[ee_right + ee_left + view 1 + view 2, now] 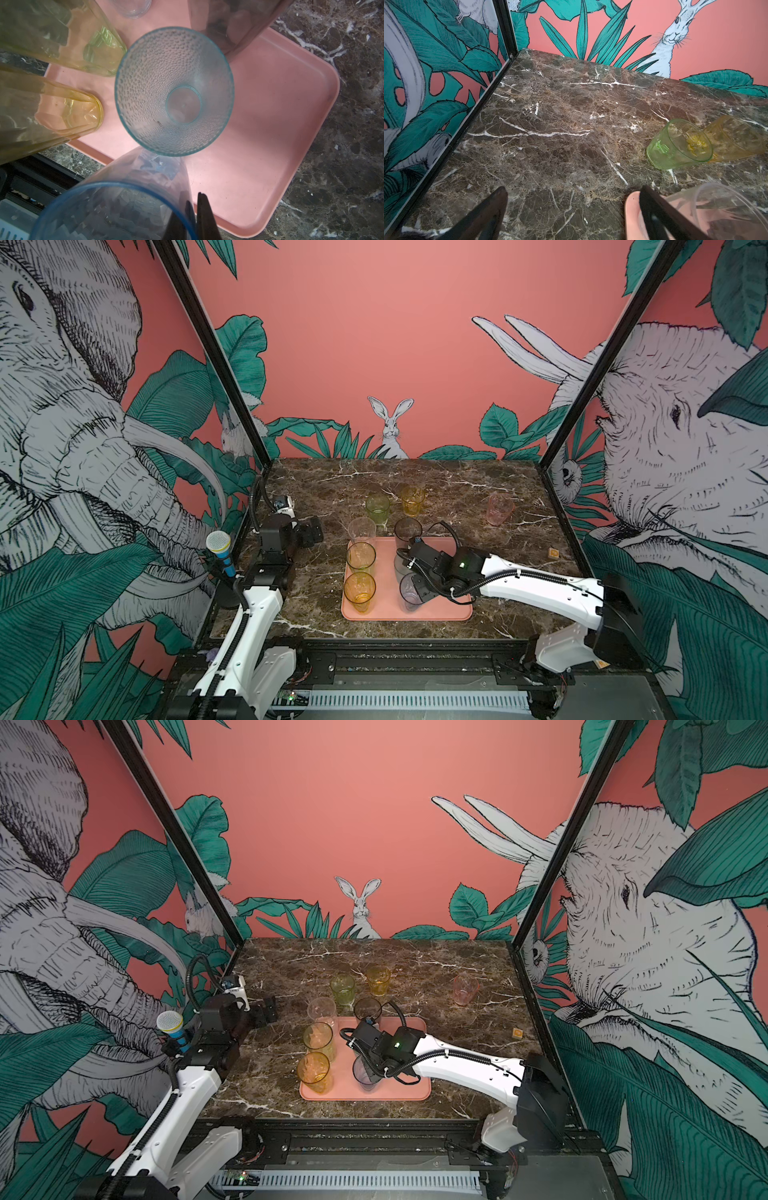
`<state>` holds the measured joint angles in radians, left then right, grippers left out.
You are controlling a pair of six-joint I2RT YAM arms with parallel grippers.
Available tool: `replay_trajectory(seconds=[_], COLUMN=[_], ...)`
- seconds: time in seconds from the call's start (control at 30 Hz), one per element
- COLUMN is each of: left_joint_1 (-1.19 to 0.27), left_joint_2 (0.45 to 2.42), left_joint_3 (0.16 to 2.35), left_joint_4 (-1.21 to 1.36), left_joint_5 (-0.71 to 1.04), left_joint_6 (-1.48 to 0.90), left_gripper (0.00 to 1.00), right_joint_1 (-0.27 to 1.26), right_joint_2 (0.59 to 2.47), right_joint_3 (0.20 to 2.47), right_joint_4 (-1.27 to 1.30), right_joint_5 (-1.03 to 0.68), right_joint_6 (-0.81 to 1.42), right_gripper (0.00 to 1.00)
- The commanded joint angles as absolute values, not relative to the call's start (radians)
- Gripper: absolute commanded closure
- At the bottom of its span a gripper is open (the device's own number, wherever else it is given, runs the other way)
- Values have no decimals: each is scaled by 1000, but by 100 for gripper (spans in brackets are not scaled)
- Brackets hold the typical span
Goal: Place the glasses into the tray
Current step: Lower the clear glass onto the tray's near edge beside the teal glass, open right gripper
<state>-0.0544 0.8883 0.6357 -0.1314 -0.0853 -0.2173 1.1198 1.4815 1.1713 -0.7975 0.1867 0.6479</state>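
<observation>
Now right claw [194, 199] pinches rim of lavender-blue glass [116, 207]; left claw [573, 188] gapes wide.

A toy microphone [219, 549] stands beside the marble table [415, 477]; an orange block [553, 552] lies on it.

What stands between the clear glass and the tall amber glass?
A tall green glass stands there, upright on the tray, in a row with the clear glass and the amber glass. Both top views show it.
</observation>
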Motion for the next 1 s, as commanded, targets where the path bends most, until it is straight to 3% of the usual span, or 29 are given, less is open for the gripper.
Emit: replay_trajectory(seconds=[0.0, 0.27, 0.73, 0.97], left_joint_1=[-55, -55, -56, -55], left_joint_2=[883, 913, 903, 904], left_joint_3=[662, 687, 695, 750], left_joint_4=[-157, -188, -193, -243], left_joint_5=[-76, -57, -44, -26], left_joint_6=[-229, -246, -237, -233], left_gripper=[0, 0, 0, 0], right_joint_1=[1132, 1134, 1136, 1135], right_joint_2=[1489, 1512, 1512, 1475], right_joint_3=[1188, 1196, 1228, 1294], right_joint_4=[-783, -782, -811, -872], right_joint_5=[192, 186, 188, 200], right_joint_6=[663, 663, 658, 648], right_gripper=[100, 93, 65, 57])
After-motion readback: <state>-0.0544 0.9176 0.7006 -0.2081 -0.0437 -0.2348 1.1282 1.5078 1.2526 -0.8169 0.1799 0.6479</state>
